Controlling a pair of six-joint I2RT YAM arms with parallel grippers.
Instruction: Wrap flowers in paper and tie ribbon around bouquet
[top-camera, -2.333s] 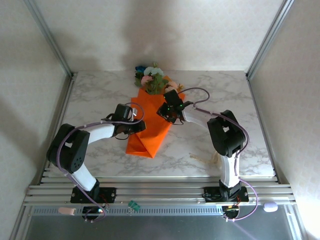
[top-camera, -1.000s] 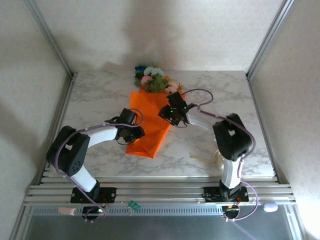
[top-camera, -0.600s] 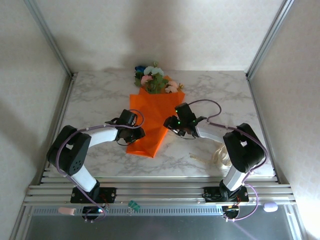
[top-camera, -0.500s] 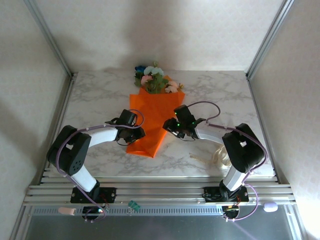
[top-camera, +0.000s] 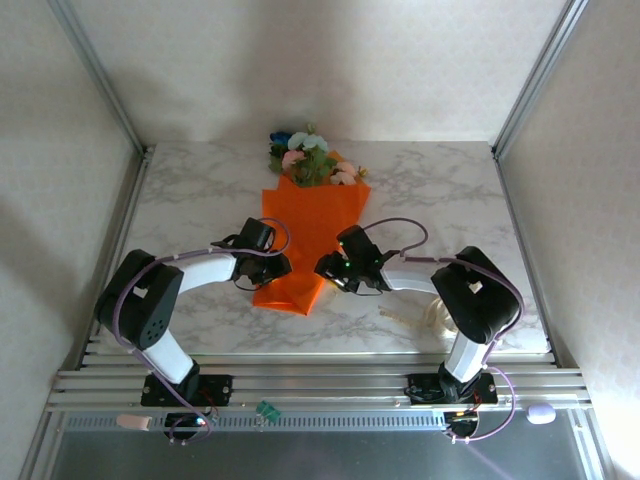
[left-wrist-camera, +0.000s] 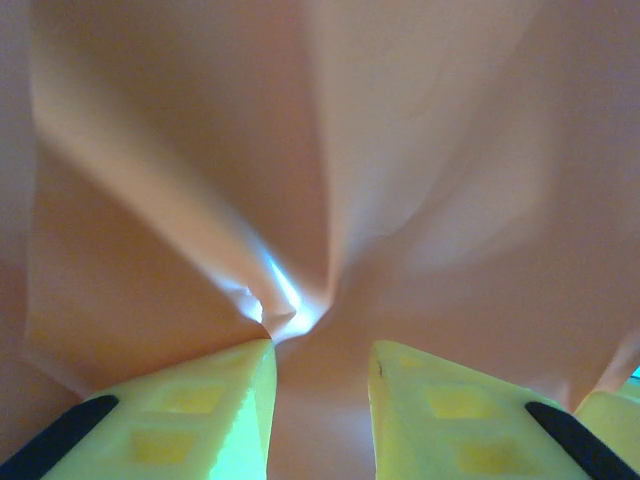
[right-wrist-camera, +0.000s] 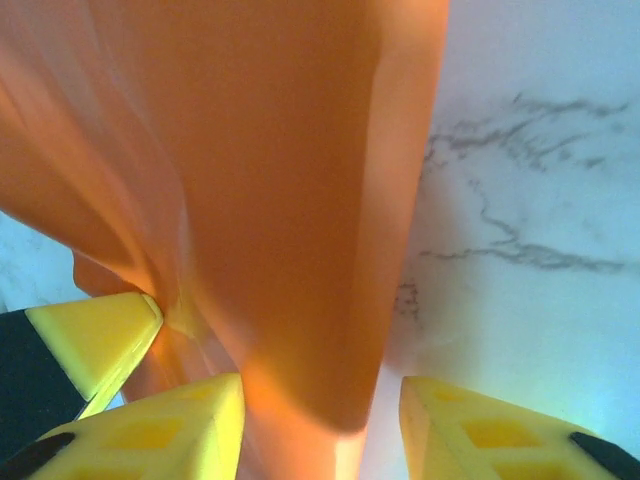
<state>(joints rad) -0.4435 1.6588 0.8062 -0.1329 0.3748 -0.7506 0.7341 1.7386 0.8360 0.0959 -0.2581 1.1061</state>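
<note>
Right gripper (right-wrist-camera: 321, 392) has shifted down to the narrow end of the paper (top-camera: 312, 215), jaws apart astride its edge, while left gripper (left-wrist-camera: 320, 352) is part open over the fold; cone likely closing.

The right end effector (top-camera: 330, 272) left the far, flower end of the paper (top-camera: 310, 215), swung out to the right over the desk (top-camera: 200, 200), then came back to the cone's near right edge. The left end effector (top-camera: 277, 268) slid slightly nearer. The paper's far left corner stayed about where it was.
</note>
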